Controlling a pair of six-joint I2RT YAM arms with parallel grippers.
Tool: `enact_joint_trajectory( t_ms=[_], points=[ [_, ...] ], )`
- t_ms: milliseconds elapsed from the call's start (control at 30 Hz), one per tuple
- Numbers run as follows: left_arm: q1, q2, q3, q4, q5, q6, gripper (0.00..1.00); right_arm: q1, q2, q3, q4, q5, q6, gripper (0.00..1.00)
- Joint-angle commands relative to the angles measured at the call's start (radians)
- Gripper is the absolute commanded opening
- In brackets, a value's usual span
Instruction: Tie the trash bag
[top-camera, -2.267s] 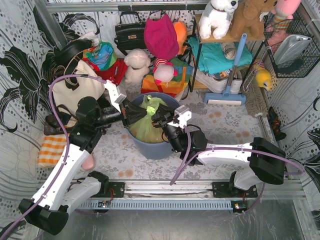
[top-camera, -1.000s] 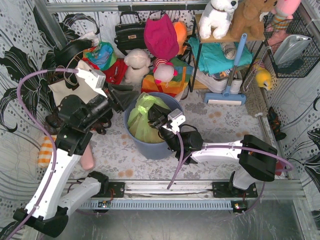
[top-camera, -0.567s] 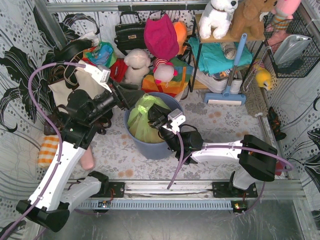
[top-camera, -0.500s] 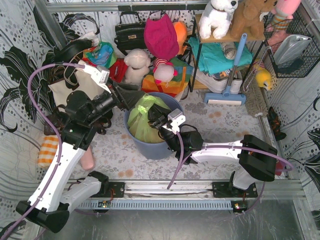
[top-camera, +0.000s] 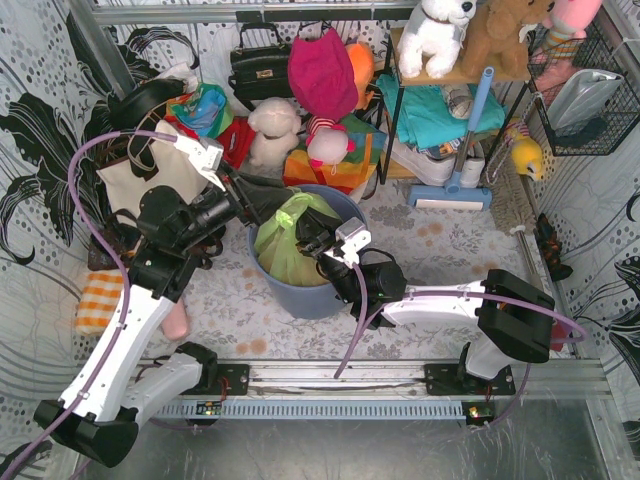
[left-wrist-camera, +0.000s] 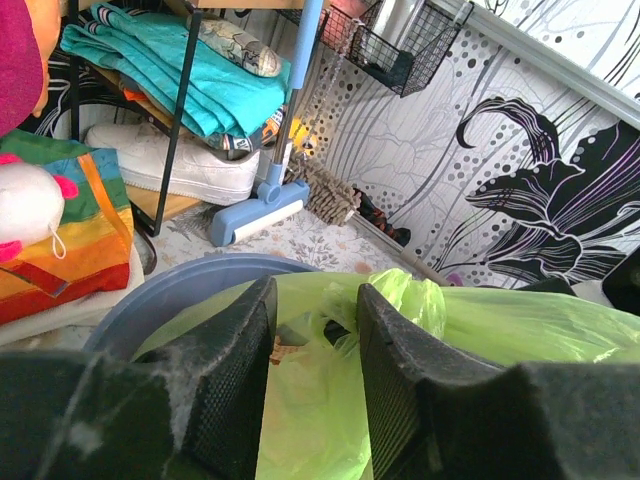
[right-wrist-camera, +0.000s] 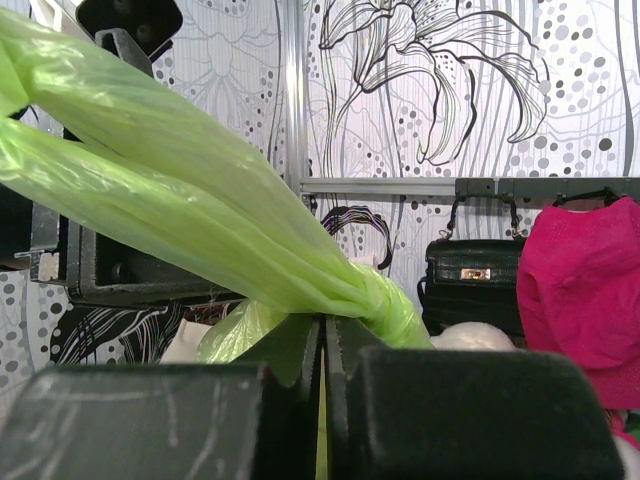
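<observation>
Sitting in the blue-grey bin (top-camera: 305, 295) at mid-table is the lime-green trash bag (top-camera: 278, 250). The right gripper (top-camera: 305, 235) has its jaws closed tight on the bag's twisted neck. The left gripper (top-camera: 286, 204), at the bag's far-left top, has its jaws half open and clamps nothing.

The bin (top-camera: 305, 292) wall hides the lower half of the trash bag (top-camera: 283, 240). Above the bin's rim, the right gripper (top-camera: 308, 237) covers part of the bag's neck. In the right wrist view the stretched plastic runs off the left edge, and whether the bunch at the jaws is a knot or a twist is unclear.
</observation>
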Motion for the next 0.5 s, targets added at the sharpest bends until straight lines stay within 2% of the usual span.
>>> enact_joint_trajectory(
  t_ms=[0,100,167,200,467],
  points=[
    [-0.005,-0.014,-0.014,0.070,0.023,-0.019,0.41,-0.003,-0.030,-0.004,0.107,-0.017,0.017,0.00],
    [-0.005,-0.016,-0.026,0.121,0.048,-0.040,0.22,-0.003,-0.032,-0.006,0.107,-0.016,0.017,0.00],
    [-0.005,-0.016,-0.029,0.143,0.052,-0.048,0.03,-0.003,-0.033,-0.008,0.107,-0.014,0.017,0.00],
    [-0.005,-0.014,-0.030,0.146,0.049,-0.048,0.00,-0.003,-0.034,-0.010,0.108,-0.011,0.018,0.00],
    [-0.005,-0.008,0.002,0.170,0.019,-0.031,0.00,-0.003,-0.049,-0.025,0.109,0.016,0.023,0.00]
  ],
)
